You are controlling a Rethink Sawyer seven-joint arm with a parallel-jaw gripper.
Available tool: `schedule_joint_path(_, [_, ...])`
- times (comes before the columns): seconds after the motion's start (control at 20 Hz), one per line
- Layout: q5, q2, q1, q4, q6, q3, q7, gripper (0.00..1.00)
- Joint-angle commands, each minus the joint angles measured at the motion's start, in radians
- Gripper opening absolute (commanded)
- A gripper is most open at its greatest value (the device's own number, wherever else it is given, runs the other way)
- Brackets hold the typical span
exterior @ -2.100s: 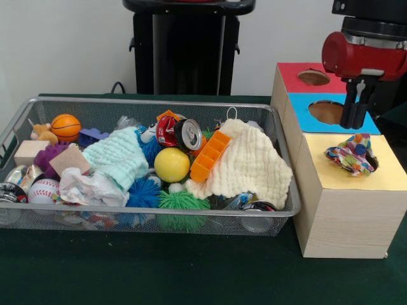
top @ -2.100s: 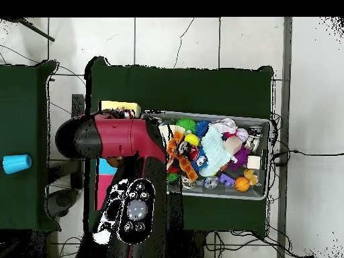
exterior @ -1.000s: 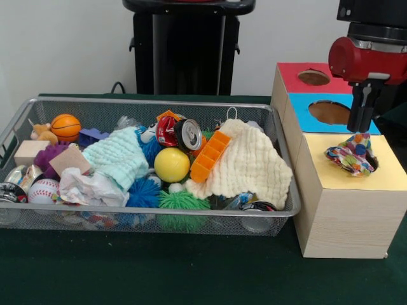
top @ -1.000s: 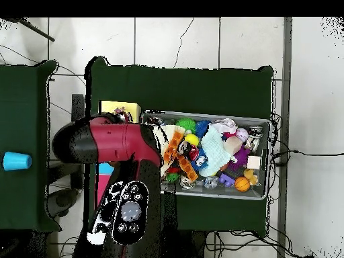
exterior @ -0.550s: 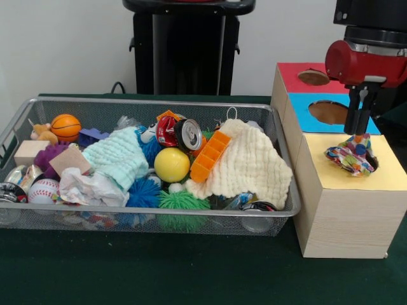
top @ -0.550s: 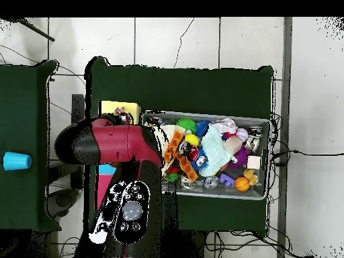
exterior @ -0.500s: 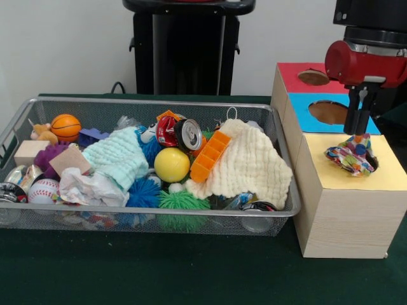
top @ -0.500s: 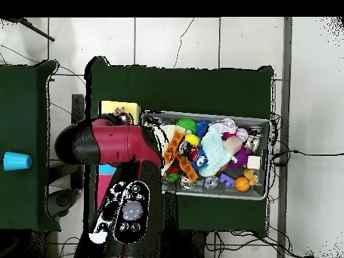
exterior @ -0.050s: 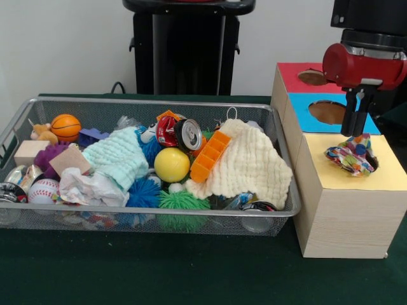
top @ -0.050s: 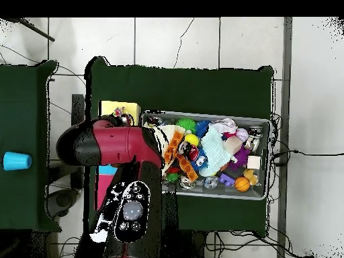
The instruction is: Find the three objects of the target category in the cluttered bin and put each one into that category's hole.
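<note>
I'm lowering my gripper (exterior @ -0.050s: 353, 130) toward the cloth (exterior @ -0.050s: 351, 155), fingers closed & empty. Cloth's now bunched over the yellow hole on the box (exterior @ -0.050s: 346, 210), right of bin (exterior @ -0.050s: 280, 210), not fully in.

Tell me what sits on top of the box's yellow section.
A crumpled multicoloured cloth sits over the yellow section, covering its hole. The gripper hangs just above it.

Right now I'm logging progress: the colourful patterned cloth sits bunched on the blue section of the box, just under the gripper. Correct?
Not quite. The front view shows the patterned cloth bunched on the yellow section of the box, not the blue section. It does lie just under the gripper.
</note>
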Motion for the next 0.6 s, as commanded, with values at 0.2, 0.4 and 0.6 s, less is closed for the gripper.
schedule_joint_path(0.2, [-0.012, 0.057, -0.011, 0.087, -0.068, 0.067, 0.184, 0.00])
schedule_joint_path(0.4, [-0.008, 0.061, -0.002, 0.087, -0.072, 0.059, 0.194, 0.00])
schedule_joint_path(0.6, [-0.007, 0.070, 0.002, 0.088, -0.092, 0.056, 0.201, 0.00])
